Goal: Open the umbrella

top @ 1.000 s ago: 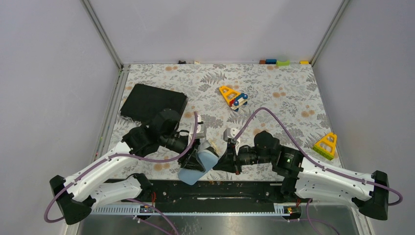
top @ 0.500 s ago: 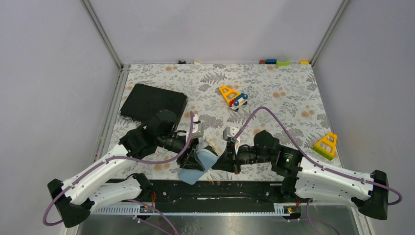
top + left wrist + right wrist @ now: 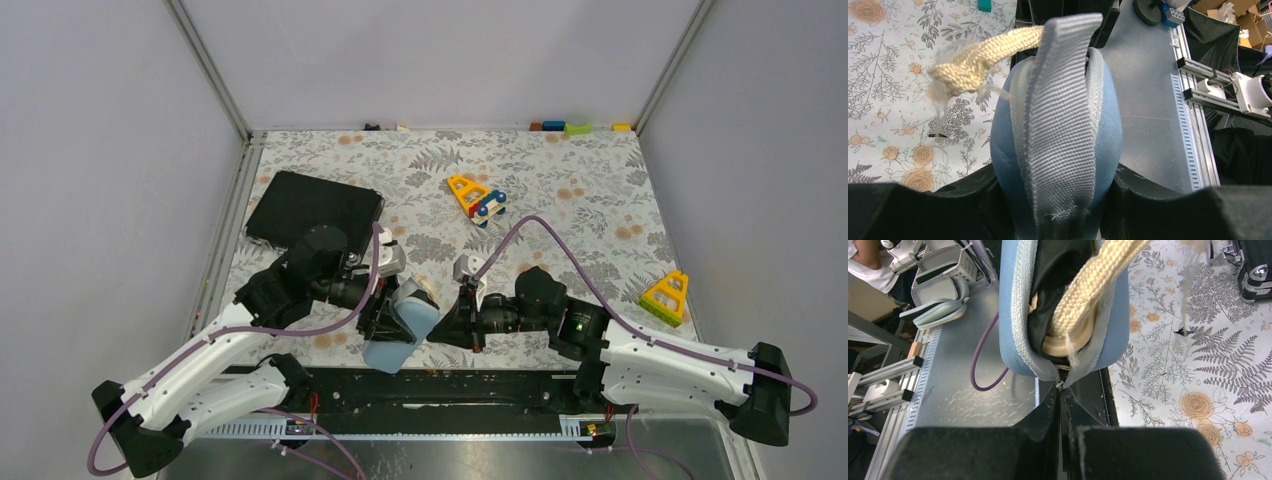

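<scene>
The umbrella is folded inside a blue-grey fabric sleeve [image 3: 398,338] held over the table's near edge. In the right wrist view its cream knob handle [image 3: 1068,343], cream cord [image 3: 1093,285] and black fabric [image 3: 1053,275] show in the sleeve's open mouth. The canopy and shaft are hidden. My left gripper [image 3: 385,318] is shut around the sleeve's body [image 3: 1058,130], one jaw on each side. My right gripper [image 3: 449,326] is shut on the sleeve's rim seam [image 3: 1062,382] at the mouth. The cord [image 3: 983,60] hangs out towards the table.
A flat black case [image 3: 313,208] lies at the back left. A yellow toy [image 3: 476,197] lies at mid back. A yellow triangle [image 3: 667,296] lies at the right. Small blocks [image 3: 577,127] line the back wall. A black rail [image 3: 450,385] runs along the near edge.
Both grippers have hardly moved, with the sleeve between them. The sleeve still points down over the near edge.
</scene>
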Controlling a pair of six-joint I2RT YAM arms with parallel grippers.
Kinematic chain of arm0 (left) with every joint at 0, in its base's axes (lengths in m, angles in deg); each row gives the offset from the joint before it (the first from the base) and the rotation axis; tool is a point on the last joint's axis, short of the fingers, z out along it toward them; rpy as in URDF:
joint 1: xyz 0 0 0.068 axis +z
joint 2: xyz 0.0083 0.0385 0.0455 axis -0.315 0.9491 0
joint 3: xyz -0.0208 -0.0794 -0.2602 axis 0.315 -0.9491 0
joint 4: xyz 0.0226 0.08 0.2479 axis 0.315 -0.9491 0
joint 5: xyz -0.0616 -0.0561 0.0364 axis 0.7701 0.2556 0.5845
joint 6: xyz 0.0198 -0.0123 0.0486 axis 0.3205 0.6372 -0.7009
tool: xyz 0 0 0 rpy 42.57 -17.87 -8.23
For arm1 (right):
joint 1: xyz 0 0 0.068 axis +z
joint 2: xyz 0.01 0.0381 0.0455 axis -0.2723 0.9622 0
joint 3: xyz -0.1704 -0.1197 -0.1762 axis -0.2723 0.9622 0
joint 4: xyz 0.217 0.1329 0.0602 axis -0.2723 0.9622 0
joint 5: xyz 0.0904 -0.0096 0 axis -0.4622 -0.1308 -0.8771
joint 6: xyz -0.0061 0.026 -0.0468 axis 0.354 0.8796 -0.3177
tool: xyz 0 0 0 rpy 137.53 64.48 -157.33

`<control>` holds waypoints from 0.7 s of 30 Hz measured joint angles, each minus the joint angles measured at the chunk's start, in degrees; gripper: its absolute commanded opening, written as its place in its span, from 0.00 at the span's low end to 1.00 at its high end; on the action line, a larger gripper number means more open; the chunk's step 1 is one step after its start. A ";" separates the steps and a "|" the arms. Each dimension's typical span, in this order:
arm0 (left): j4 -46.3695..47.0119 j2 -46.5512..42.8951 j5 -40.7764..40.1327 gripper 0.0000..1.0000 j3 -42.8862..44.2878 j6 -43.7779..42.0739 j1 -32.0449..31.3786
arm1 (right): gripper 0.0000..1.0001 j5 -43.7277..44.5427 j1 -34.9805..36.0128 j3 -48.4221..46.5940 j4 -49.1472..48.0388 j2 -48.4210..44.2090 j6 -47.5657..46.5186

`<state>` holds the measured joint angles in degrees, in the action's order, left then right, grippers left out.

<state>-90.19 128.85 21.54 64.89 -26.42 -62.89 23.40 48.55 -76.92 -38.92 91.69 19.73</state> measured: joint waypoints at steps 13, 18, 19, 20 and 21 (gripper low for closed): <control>2.05 0.24 -4.63 0.00 0.70 0.83 1.51 | 0.79 6.86 0.13 3.30 5.53 -3.93 0.87; 2.34 2.05 -8.24 0.00 1.84 1.99 2.97 | 0.91 17.14 0.13 6.10 11.26 -7.93 -0.57; 2.38 2.47 -8.68 0.00 1.97 2.34 3.17 | 0.91 19.37 0.17 6.80 11.65 -8.63 -0.96; 2.32 3.13 -9.09 0.00 2.27 2.97 3.45 | 0.91 21.73 0.35 7.58 11.65 -9.27 -1.36; 2.27 3.89 -9.51 0.00 2.64 3.50 3.76 | 0.91 24.50 0.70 8.52 11.47 -9.92 -1.90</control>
<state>-87.92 132.74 12.03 67.54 -22.92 -59.13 47.90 49.25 -68.40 -27.45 81.77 17.83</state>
